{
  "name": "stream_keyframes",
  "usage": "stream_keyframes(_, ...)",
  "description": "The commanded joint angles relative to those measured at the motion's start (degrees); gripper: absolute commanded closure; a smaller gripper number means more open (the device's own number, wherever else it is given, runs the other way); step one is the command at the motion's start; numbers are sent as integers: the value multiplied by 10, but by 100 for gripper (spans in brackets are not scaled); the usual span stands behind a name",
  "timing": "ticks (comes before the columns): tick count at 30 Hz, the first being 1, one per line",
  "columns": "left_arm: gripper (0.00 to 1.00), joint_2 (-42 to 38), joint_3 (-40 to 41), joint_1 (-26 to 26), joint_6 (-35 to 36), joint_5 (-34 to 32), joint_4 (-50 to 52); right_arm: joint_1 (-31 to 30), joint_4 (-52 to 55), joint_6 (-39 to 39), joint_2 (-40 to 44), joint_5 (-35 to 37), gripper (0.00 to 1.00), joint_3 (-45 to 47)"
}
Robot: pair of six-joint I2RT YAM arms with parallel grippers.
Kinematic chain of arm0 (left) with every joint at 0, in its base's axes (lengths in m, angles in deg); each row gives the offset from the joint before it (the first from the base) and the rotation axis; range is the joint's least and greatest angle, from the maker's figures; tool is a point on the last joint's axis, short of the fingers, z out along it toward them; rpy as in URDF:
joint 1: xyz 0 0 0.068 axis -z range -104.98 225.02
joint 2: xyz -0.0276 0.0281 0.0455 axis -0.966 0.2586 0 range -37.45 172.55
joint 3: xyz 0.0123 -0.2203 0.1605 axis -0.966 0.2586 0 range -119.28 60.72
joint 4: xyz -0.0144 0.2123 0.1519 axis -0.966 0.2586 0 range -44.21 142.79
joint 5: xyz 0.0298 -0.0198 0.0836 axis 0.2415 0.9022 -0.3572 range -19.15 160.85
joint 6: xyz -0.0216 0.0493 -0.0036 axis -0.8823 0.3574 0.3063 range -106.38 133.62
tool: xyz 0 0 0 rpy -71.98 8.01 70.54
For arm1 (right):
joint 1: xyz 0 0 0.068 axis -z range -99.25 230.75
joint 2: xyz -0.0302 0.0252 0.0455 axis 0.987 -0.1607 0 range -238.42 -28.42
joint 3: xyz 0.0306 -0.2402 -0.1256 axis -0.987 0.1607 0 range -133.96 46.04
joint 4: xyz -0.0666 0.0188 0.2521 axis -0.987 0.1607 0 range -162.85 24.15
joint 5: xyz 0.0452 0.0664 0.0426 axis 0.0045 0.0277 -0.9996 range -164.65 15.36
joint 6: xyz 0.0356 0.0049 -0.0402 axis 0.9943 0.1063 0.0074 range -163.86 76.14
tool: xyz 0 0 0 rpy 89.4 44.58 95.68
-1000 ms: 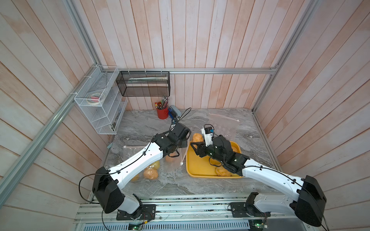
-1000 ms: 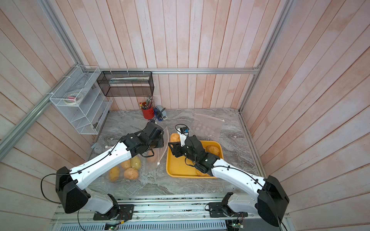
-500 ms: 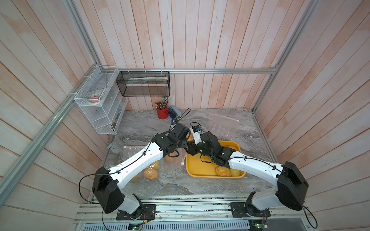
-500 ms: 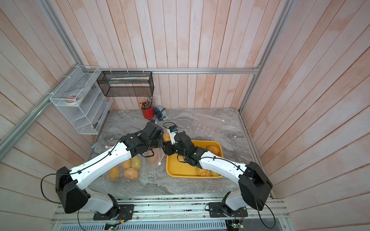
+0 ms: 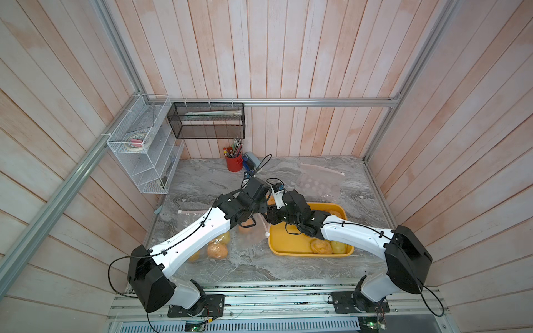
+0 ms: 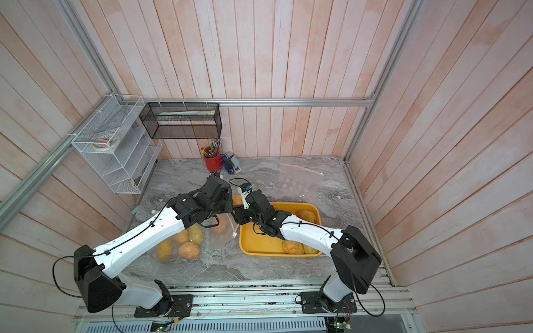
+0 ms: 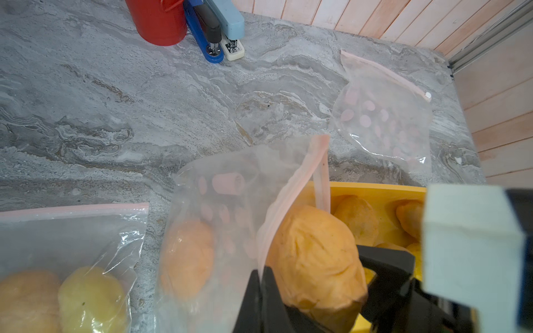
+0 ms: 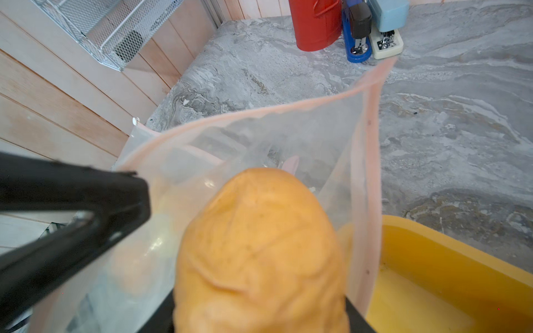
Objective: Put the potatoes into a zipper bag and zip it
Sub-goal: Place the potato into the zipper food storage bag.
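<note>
Grey marble (image 7: 115,115) below, right claw (image 8: 256,320) grips lumpy orange potato (image 8: 259,245), left claw (image 7: 259,288) pinches bag rim (image 7: 291,190).

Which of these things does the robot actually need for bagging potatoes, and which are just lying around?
Needed: held potato, open zipper bag, filled zipper bag, yellow tray, tray potatoes, spare zipper bag.
Lying about: red pencil cup, blue stapler, pale-blue stapler, white wire rack, black mesh basket.
</note>
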Motion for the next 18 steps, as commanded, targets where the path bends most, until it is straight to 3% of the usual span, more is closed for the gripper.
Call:
stream_keyframes(1, 100, -12, 7, -3, 4, 3, -8, -4, 17, 1, -6, 16, 53, -17)
stream_keyframes(8, 100, -15, 8, -4, 3, 3, -7, -4, 37, -1, -13, 48, 35, -26)
stream_keyframes(18, 100, -15, 8, -4, 2, 4, -6, -7, 16, -14, 38, 34, 14, 2)
